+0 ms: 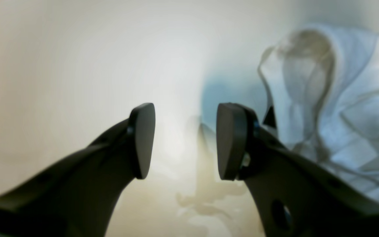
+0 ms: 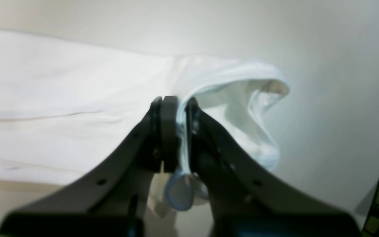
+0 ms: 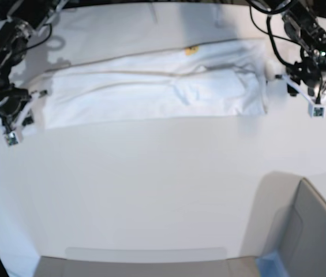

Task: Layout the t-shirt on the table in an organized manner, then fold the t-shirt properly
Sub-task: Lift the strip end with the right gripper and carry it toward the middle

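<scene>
Step in hand: the t-shirt (image 3: 151, 92) is lying as a long band across the far part of the surface (image 3: 151, 190), already folded lengthwise by the look of it; the next fold, end to end, seems to be the one being prepared.
Where the shirt is: it is stretching between the two arms, with a small yellow neck tag (image 3: 191, 50) showing on its far edge.
Right gripper: the right gripper (image 2: 178, 131) is clamping a bunched edge of cloth, with fabric pinched between the nearly closed jaws and a small loop hanging below them.
Left gripper: the left gripper (image 1: 184, 141) is standing with jaws apart and nothing between them, just beside the crumpled end of the shirt (image 1: 334, 108) but not touching it.
Doing it well: the open gripper should probably be taking both layers at the corner before any lift, so the two ends are rising level and the band is not twisting.
Risk: a pinch on one layer only would likely be pulling the fold apart.
Arm pose: both arms are reaching in from the far corners, wrists angled down toward the shirt's ends.
</scene>
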Robot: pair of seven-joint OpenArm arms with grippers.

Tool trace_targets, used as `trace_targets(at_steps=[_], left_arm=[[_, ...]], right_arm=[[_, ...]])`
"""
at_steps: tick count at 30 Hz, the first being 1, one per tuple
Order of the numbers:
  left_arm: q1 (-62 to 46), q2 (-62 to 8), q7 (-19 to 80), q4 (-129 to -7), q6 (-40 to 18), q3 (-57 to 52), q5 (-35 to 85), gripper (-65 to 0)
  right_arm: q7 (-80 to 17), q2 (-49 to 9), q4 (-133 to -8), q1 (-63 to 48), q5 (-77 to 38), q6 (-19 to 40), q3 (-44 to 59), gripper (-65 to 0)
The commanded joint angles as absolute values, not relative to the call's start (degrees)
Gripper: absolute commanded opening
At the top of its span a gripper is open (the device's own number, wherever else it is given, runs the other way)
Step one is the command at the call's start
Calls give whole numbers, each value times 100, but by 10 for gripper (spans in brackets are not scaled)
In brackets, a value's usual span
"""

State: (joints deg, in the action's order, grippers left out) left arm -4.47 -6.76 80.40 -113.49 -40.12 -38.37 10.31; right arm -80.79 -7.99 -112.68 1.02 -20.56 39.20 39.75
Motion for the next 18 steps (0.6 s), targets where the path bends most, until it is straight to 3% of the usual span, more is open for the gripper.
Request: trace_targets(at_steps=[1, 18], left_arm=[[-435, -813, 8000, -11415, -4000, -3899, 1042, -341], [-989, -1200, 8000, -11363, -4000, -4409, 1042, -341]], right_arm=[[-8000, -804, -11521, 145, -2070, 4000, 3873, -650], [-8000, -708, -11811, -127, -2070, 4000, 1719, -650]])
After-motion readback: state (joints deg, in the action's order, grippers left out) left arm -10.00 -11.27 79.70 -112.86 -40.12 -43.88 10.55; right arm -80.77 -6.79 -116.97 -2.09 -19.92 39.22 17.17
